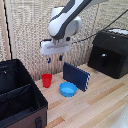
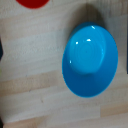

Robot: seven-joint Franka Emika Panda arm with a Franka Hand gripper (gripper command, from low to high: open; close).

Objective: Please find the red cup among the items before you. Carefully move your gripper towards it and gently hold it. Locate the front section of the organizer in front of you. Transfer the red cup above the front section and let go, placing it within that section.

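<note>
The small red cup (image 1: 46, 80) stands upright on the wooden table, just to the exterior view's right of the black organizer (image 1: 26, 95). The organizer's front section (image 1: 20, 111) is the compartment at its near end, in front of a black divider. My gripper (image 1: 55, 59) hangs in the air above and slightly to the right of the cup, fingers open and empty. In the wrist view only an edge of the red cup (image 2: 33, 3) shows; the blue bowl (image 2: 90, 61) fills about a fifth of that picture.
A shallow blue bowl (image 1: 68, 89) sits on the table right of the cup. A dark blue flat box (image 1: 76, 75) stands behind the bowl. A black boxy appliance (image 1: 109, 52) stands at the back right.
</note>
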